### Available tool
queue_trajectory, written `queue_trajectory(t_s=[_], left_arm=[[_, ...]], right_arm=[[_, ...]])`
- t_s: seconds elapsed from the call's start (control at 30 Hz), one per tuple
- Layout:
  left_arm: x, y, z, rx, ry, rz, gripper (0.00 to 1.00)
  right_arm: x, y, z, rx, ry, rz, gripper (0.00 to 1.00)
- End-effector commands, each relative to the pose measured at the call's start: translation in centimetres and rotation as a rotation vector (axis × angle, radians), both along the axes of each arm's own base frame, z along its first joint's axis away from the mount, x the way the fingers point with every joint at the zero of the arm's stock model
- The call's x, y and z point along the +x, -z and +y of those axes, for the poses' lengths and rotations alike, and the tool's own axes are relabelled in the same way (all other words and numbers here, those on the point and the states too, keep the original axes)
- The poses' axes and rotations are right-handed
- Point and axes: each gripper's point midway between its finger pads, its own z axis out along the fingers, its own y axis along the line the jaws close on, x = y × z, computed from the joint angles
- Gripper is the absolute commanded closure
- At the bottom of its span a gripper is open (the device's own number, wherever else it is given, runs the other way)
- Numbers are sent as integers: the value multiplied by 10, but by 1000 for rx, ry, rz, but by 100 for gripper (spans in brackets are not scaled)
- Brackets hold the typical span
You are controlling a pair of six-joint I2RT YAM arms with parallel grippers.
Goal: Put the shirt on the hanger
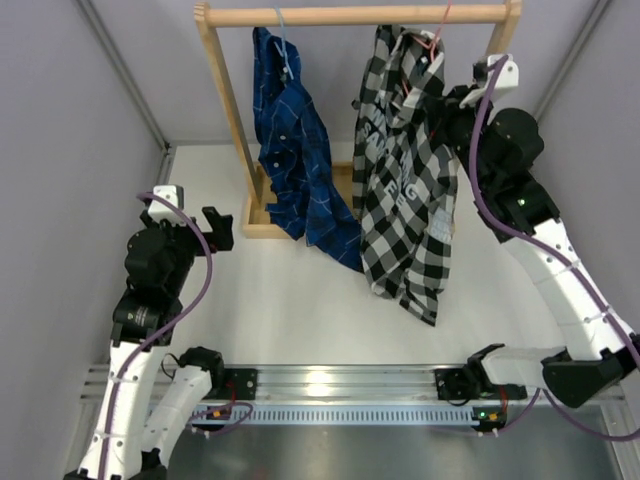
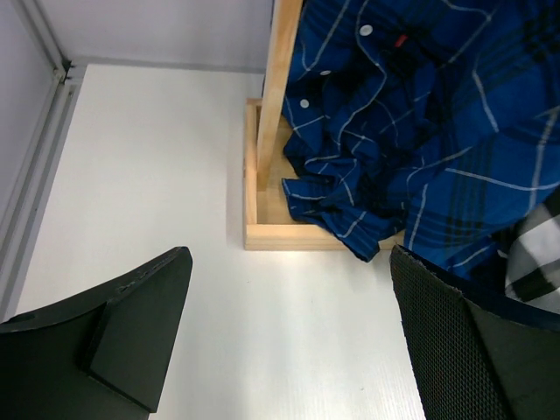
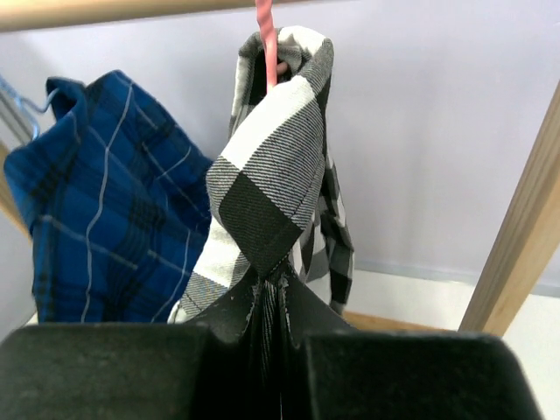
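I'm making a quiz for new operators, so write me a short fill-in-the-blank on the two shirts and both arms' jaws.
1. The right gripper has its jaws ____ on the checked shirt.
2. The left gripper holds nothing; its jaws stand ____.
3. The hanger carrying the checked shirt is coloured ____.
4. In the top view, the blue plaid shirt hangs to the checked shirt's ____.
Missing words: shut; open; pink; left.

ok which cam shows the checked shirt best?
Top external: the whole shirt hangs from the rack, lettering partly visible. Right wrist shows only a fold under the pink hanger, pinched in the shut right gripper. Left wrist catches just a sliver at its right edge.
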Motion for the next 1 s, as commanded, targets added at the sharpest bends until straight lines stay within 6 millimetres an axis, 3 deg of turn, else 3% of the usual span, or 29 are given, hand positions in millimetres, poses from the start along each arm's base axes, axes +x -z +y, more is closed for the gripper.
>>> queue_trajectory(t_s=[0.0, 0.1, 0.37, 0.53, 0.57, 0.63, 0.7, 0.83, 0.97], left_arm=[[10, -6, 5, -50, -33, -27, 2], [9, -5, 7, -49, -44, -28, 2], [9, -3, 6, -52, -35, -25, 2], [8, -3, 6, -50, -34, -26, 2], [9, -3, 6, -50, -34, -24, 2], [9, -4, 6, -50, -37, -26, 2], [10, -2, 9, -46, -54, -16, 2], [11, -1, 23, -48, -126, 2, 2], [11, -2, 37, -58, -193, 6, 2]], right_arm=[[17, -43, -6, 24, 31, -73, 100], [31, -32, -4, 19, 59, -31, 100], [42, 5, -1, 24, 75, 42, 100], [43, 12, 0, 23, 71, 53, 98], [42, 12, 1, 19, 64, 51, 94], [37, 7, -1, 19, 57, 39, 53], [31, 7, -2, 17, 53, 32, 29], [3, -8, -17, 8, 53, -7, 22], [-32, -7, -32, -33, 44, 3, 1]])
